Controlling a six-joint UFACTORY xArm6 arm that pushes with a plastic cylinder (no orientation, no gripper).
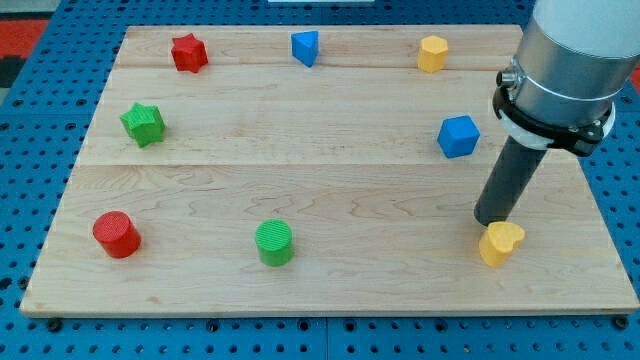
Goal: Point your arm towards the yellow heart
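Item: tool, a plain rod with nothing to grasp; its tip (493, 221) rests on the desk (330, 200), touching the yellow heart (501, 243); blue cube (458, 136) nearby.

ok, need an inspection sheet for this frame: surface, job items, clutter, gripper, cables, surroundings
Surface: wooden board, flat, lying on a blue pegboard.
Job's things: yellow heart near the board's bottom right; my tip sits right at its upper left edge, touching or nearly so.
Clutter: red star, blue triangular block and yellow block along the view's top; green star at left; blue cube at right; red cylinder and green cylinder along the bottom.
Gripper: none fitted, rod only.
Cables: nothing seen.
Surroundings: red patch at top left beyond the pegboard.
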